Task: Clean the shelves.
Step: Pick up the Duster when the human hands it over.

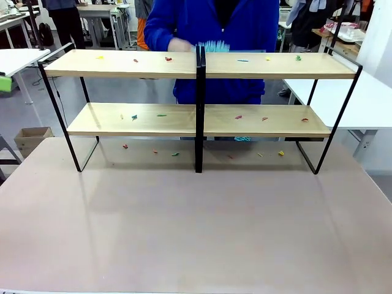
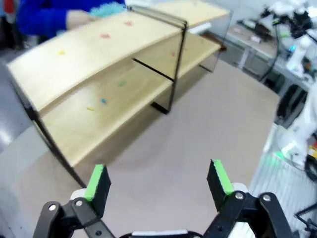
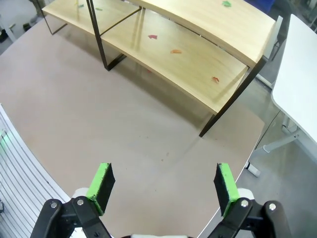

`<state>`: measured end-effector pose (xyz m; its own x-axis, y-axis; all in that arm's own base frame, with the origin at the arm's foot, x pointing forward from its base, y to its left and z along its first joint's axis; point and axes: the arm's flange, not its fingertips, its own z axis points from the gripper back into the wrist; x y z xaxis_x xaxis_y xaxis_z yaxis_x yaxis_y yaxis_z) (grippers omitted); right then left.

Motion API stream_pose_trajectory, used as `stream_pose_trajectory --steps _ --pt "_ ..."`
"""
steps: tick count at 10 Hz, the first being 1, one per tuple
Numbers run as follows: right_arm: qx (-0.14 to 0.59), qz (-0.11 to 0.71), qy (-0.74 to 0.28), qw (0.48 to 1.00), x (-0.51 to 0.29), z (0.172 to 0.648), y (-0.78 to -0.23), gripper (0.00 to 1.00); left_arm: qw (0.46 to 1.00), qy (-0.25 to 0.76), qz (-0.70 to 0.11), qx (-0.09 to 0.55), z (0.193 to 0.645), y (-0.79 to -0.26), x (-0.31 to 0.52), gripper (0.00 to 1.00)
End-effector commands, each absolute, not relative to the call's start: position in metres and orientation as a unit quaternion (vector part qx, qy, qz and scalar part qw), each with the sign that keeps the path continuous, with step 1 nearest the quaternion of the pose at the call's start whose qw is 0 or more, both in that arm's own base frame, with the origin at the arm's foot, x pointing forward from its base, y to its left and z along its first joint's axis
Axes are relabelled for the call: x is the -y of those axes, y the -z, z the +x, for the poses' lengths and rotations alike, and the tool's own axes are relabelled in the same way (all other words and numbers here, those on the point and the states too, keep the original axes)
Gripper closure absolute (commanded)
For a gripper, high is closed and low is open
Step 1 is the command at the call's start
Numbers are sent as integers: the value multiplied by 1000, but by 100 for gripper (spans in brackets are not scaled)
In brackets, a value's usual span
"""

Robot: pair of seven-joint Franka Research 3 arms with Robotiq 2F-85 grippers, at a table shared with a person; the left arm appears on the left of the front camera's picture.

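Shelves (image 1: 153, 119) stand across the far half of the table (image 1: 196, 239), black frame feet on its surface, centre post facing the camera. Small coloured scraps (image 1: 168, 59) in red, green and yellow dot both boards. More lie on the table under the lower board; these are too small to identify.

Person in a blue top stands behind the shelves, cut off at the frame top. One hand (image 1: 180, 44) is at the back edge of the upper board, motion-blurred. Beside it is a pale teal fuzzy thing (image 1: 213, 46), possibly a duster. It is partly hidden by the post, and I cannot tell whether it touches the wood.

Left gripper (image 2: 157, 171) has its jaws spread wide and empty, above bare table near one end of the shelves. Right gripper (image 3: 163, 176) is likewise wide and empty, off the other end. Cardboard box (image 1: 32, 139) sits on the floor, partly behind the table edge.
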<state>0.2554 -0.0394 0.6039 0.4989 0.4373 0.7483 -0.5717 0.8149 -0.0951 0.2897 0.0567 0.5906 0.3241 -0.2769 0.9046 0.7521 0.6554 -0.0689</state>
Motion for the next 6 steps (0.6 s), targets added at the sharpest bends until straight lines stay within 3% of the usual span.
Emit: stream_pose_trajectory --steps 1,6 --pt "415 89 -310 851 15 230 -513 0 757 324 -213 525 217 -497 0 0" --pt "415 100 -322 845 13 236 -508 0 735 338 -201 552 216 -508 10 0"
